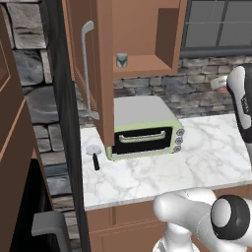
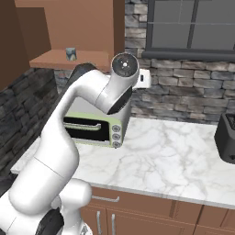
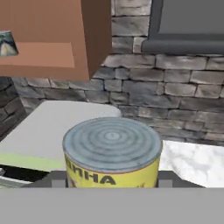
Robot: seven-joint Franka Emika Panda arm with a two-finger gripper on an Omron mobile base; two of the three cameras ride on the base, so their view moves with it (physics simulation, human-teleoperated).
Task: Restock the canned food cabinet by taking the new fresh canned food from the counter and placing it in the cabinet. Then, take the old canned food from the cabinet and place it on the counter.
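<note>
New fresh canned food point(image 1: 122, 60) – small short tin, teal-grey label, silver top – stands upright on the cabinet's point(image 1: 147, 34) open shelf, near the shelf's left end in the left base view; it also sits at the far left edge of the hand view point(image 3: 7, 43). Cabinet is reddish-brown wood, door swung open with its long curved grey bar handle facing out. Old canned food point(image 3: 112, 153) – yellow label with dark lettering, ringed pale lid – is upright and close in the hand view, off the cabinet shelf. Behind and below it lies the counter point(image 2: 174, 156), white marble with grey veins over brown base cupboards.
</note>
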